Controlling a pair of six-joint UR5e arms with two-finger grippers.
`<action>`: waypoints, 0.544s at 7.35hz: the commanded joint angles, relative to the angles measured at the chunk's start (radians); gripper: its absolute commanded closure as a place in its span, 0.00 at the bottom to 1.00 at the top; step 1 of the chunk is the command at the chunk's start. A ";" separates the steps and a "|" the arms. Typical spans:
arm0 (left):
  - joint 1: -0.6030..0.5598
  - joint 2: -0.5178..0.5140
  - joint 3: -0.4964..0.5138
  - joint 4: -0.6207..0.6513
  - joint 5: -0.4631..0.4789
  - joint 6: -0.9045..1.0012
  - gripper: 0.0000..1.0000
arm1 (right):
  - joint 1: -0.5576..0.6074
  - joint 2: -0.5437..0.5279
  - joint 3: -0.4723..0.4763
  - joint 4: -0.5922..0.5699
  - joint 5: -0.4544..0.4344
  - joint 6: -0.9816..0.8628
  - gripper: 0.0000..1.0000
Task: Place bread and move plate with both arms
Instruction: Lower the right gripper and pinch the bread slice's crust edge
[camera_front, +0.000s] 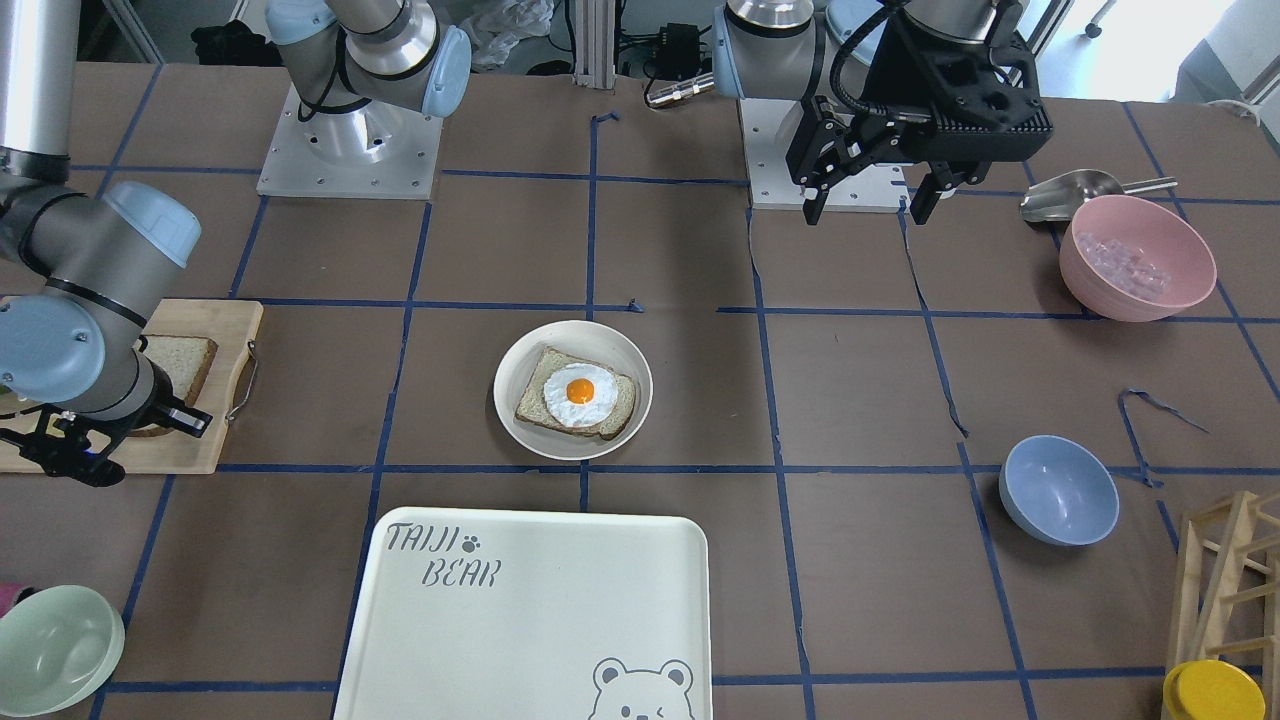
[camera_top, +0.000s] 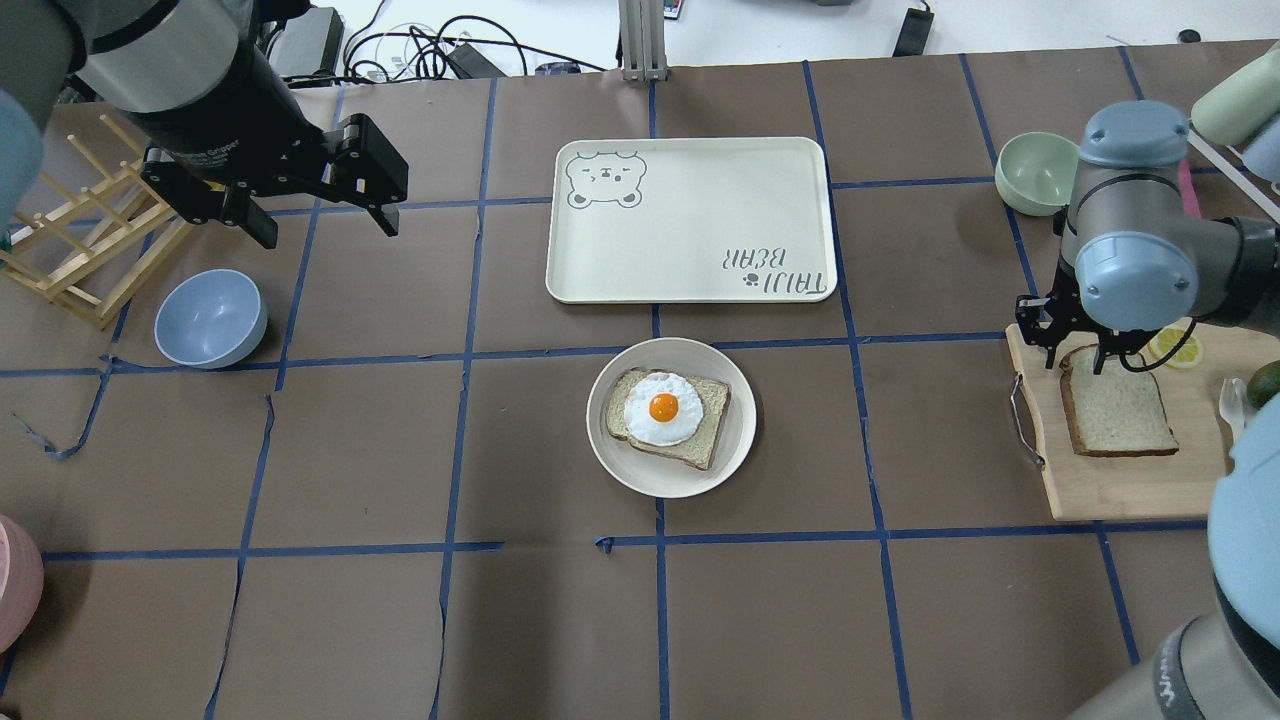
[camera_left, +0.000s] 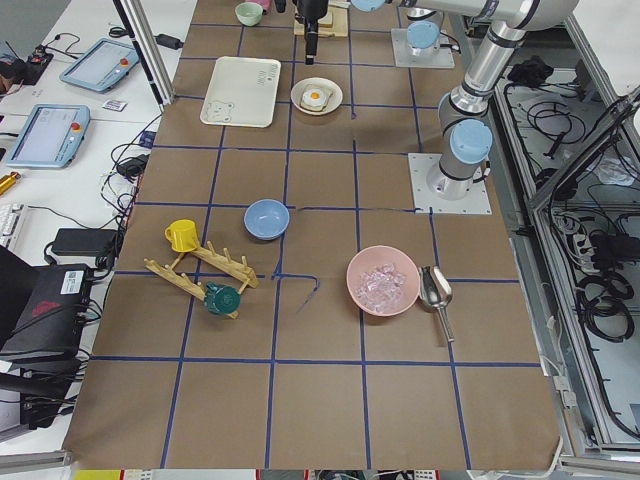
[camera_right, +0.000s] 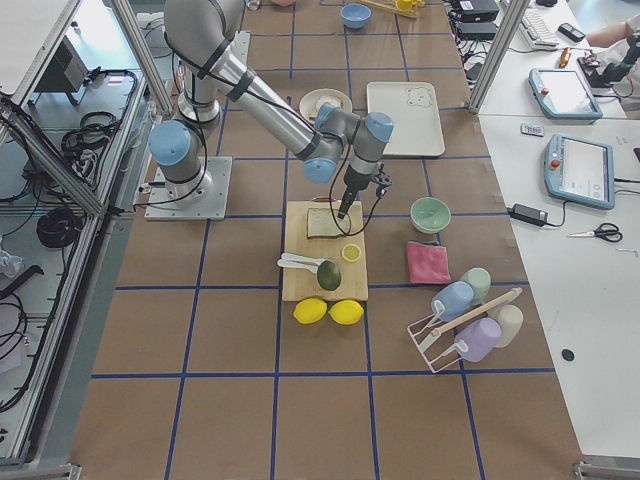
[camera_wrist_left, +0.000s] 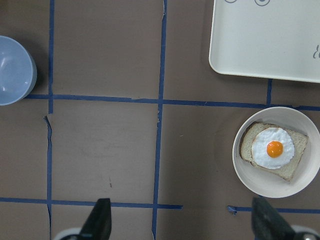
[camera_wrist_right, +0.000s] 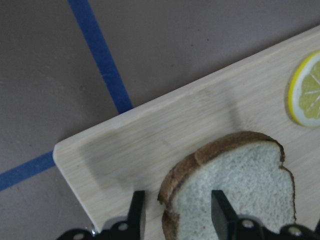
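Note:
The plain bread lies flat on a wooden cutting board at the table's right; it also shows in the right wrist view. My right gripper is half open and low over the slice's far corner. In the right wrist view one finger is beside the crust and the other over the crumb. The round off-white plate sits at the table's centre and holds a slice topped with a fried egg. My left gripper is open and empty, high over the table's left side.
A white bear-printed tray lies just beyond the plate. A blue bowl and a wooden rack stand at the left. A green bowl is at the far right. A lemon slice lies on the board.

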 joint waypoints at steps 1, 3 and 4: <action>0.000 -0.001 0.002 0.000 0.000 -0.002 0.00 | 0.000 0.000 0.001 0.001 0.000 0.000 0.73; 0.000 0.000 0.002 0.000 -0.002 -0.002 0.00 | -0.005 0.000 0.001 0.029 0.006 0.000 1.00; 0.000 -0.001 0.002 0.000 -0.003 -0.002 0.00 | -0.005 -0.011 -0.003 0.064 0.001 0.001 1.00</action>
